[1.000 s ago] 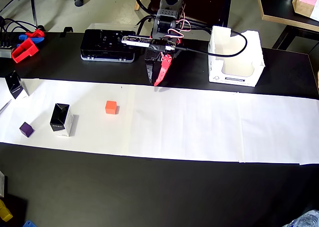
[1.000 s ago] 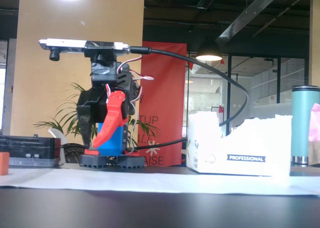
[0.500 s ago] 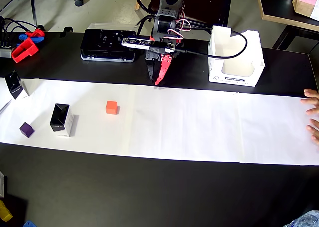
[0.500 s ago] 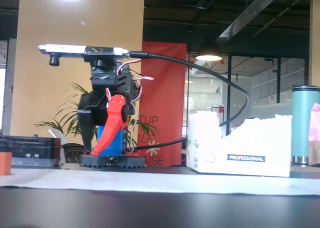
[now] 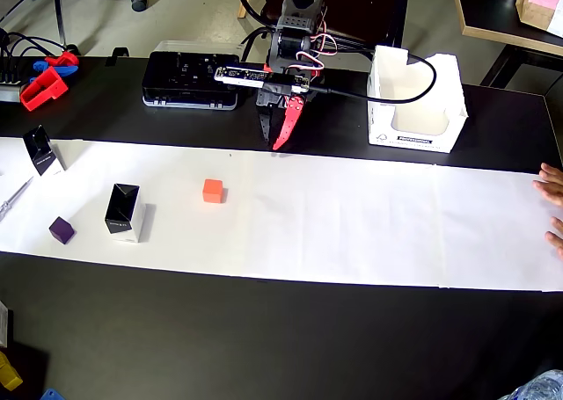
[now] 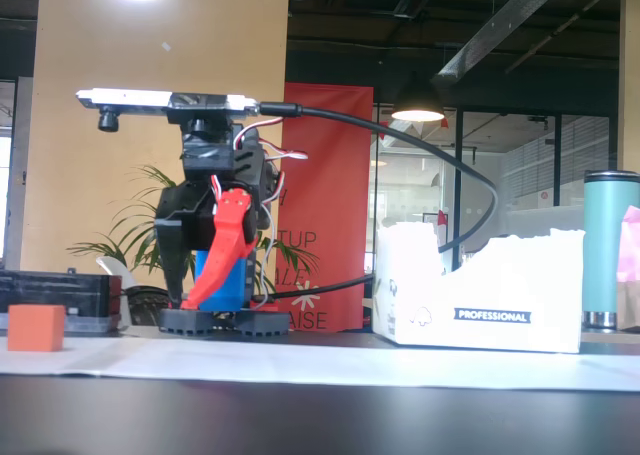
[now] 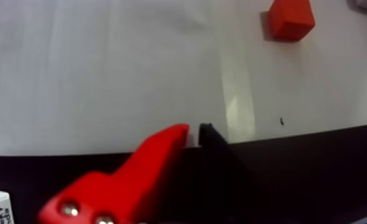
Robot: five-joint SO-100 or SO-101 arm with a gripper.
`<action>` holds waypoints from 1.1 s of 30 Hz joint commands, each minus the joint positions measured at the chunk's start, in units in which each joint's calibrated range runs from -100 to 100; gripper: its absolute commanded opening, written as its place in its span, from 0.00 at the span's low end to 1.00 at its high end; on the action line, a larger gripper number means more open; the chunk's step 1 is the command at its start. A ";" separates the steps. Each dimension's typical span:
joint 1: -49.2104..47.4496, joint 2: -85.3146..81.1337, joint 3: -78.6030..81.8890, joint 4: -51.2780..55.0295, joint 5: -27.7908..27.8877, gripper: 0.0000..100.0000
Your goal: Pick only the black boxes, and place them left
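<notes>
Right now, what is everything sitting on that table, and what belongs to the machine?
Black boxes: two, glossy black with white sides, on the paper's left in the overhead view.
Purple cube: one, beside the nearer box.
Orange cube: one, mid-left on the paper.
White paper strip: one, across the black table.
White carton: one, torn open, right of the arm.
Flat black case: one, left of the arm.
Person's fingers: right paper edge.
Hand: one, red and black fingers, shut, empty.
</notes>
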 commanded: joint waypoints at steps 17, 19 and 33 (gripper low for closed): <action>2.29 29.93 -48.07 0.07 8.05 0.31; 3.68 33.25 -51.61 0.07 12.48 0.37; 15.11 53.63 -73.51 0.07 16.48 0.50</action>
